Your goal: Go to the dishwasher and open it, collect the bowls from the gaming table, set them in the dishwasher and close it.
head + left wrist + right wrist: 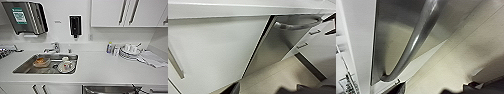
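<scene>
stainless-steel-fronted dishwasher (107, 89) at lower edge of head view, under white bench (105, 70), right of recessed steel sink (25, 67). sink holds white plate (66, 67) and brownish container (41, 62). stack of white plates with cups (128, 52) on bench near small blue bottle (109, 47); grey cloth (153, 58) just beside the stack. right wrist view: curved steel bar handle (413, 42) on dishwasher front, very close (door looks shut). left wrist view: white cabinet door (215, 50), beige floor (278, 75). either tool released or clenched: cannot tell.
</scene>
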